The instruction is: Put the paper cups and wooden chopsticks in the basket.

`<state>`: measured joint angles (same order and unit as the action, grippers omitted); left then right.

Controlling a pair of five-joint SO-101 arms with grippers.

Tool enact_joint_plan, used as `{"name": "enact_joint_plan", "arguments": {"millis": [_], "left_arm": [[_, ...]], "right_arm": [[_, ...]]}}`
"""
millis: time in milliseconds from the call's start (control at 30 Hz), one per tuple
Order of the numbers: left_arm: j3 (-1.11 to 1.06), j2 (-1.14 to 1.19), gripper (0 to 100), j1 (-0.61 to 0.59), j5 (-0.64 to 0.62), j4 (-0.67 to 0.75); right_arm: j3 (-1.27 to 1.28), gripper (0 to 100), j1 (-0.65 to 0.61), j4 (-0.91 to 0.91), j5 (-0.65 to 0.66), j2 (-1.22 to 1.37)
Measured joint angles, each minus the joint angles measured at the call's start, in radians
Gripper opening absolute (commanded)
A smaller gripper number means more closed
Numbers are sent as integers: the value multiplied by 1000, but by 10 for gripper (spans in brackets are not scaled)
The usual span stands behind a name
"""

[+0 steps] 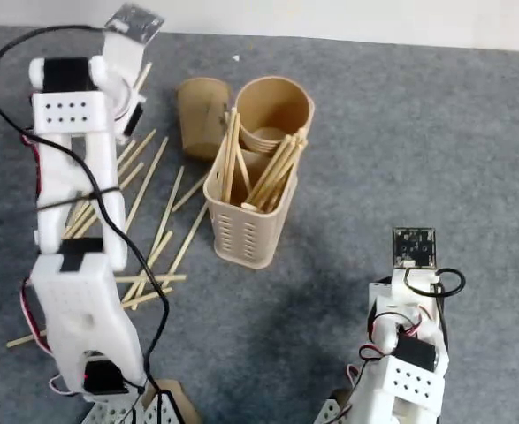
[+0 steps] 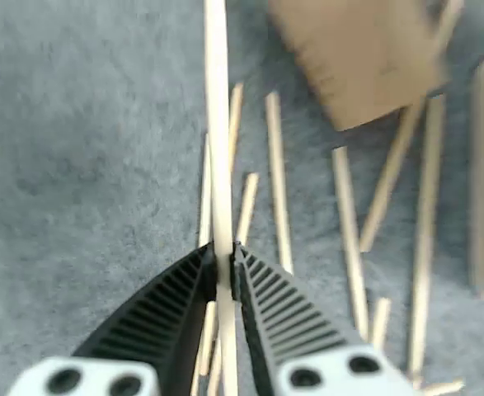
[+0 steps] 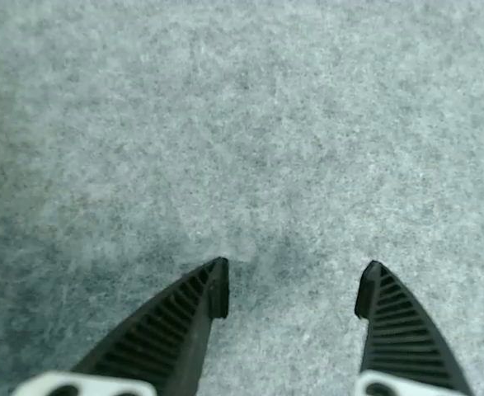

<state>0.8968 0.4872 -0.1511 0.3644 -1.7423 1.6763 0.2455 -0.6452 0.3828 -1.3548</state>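
My left gripper point(image 2: 223, 252) is shut on one wooden chopstick point(image 2: 218, 124), held above the carpet at the far left point(image 1: 133, 84). Several loose chopsticks point(image 1: 153, 221) lie scattered below it and beside the arm. A beige perforated basket point(image 1: 246, 234) stands mid-table with a paper cup point(image 1: 275, 110) and several chopsticks point(image 1: 272, 172) inside. A second paper cup point(image 1: 202, 115) lies against the basket's far left side; it also appears as a cup point(image 2: 361, 58) beyond the held stick. My right gripper point(image 3: 295, 280) hangs open over bare carpet.
Grey carpet point(image 1: 418, 132) covers the table. The right arm point(image 1: 409, 353) sits folded at the near right. The left arm point(image 1: 73, 203) and its cables stretch along the left side over the loose sticks.
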Motion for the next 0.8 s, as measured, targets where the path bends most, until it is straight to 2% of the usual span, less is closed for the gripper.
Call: {"name": "enact_joint_plan", "arguments": {"millis": [233, 367, 567, 667, 800], "left_arm": [[0, -292, 4, 72, -106, -17], [-34, -531, 4, 170, -144, -17], [-348, -1003, 4, 410, -163, 3], [-572, -1235, 4, 470, -173, 147], [-844, -1389, 4, 483, -276, 445]], "right_arm": [[0, 260, 0, 0, 0, 0], [0, 260, 0, 0, 0, 0], [0, 260, 0, 0, 0, 0], [0, 260, 0, 0, 0, 0], [0, 260, 0, 0, 0, 0]]}}
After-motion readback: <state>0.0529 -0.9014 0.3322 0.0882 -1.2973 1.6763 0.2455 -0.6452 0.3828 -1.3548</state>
